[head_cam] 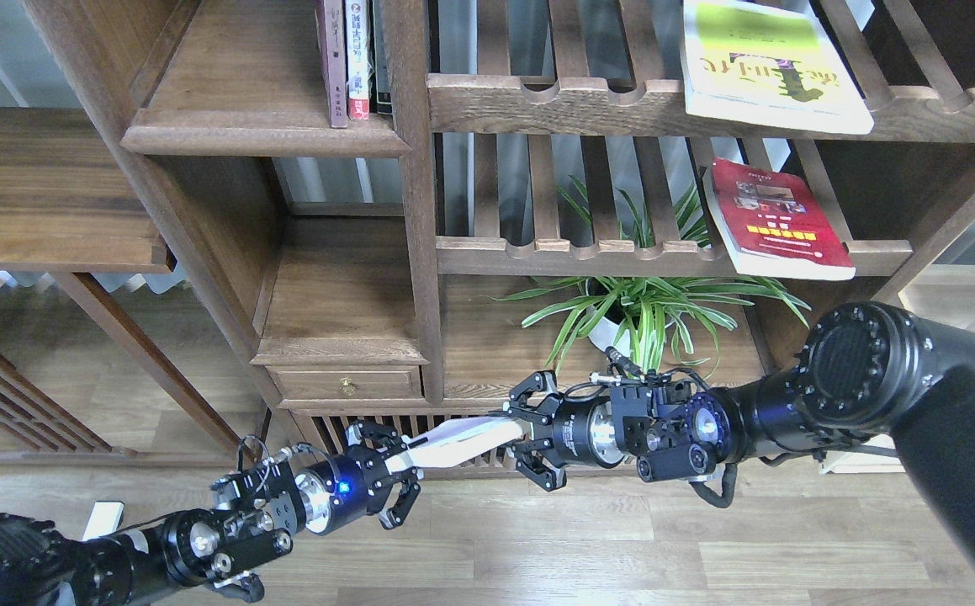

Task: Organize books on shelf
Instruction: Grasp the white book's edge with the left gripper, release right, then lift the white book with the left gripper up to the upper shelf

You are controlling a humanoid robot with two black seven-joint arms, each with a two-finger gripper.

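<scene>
The pale white-lavender book (460, 443) hangs low in front of the bookcase, held at its left end. My left gripper (388, 481) is shut on its left end and my right gripper (529, 438) is open at its right end. The yellow-green book (769, 67) lies on the upper slatted rack at top right. The red book with a yellow band (777, 220) lies on the slatted rack below it. The dark solid shelf (243, 93) at upper left has a rounded front lip.
Three slim volumes (354, 59) stand at the right end of the solid shelf. A potted green plant (634, 316) sits on the low board behind my right gripper. A small drawer unit (344, 337) stands in the middle, above wood flooring.
</scene>
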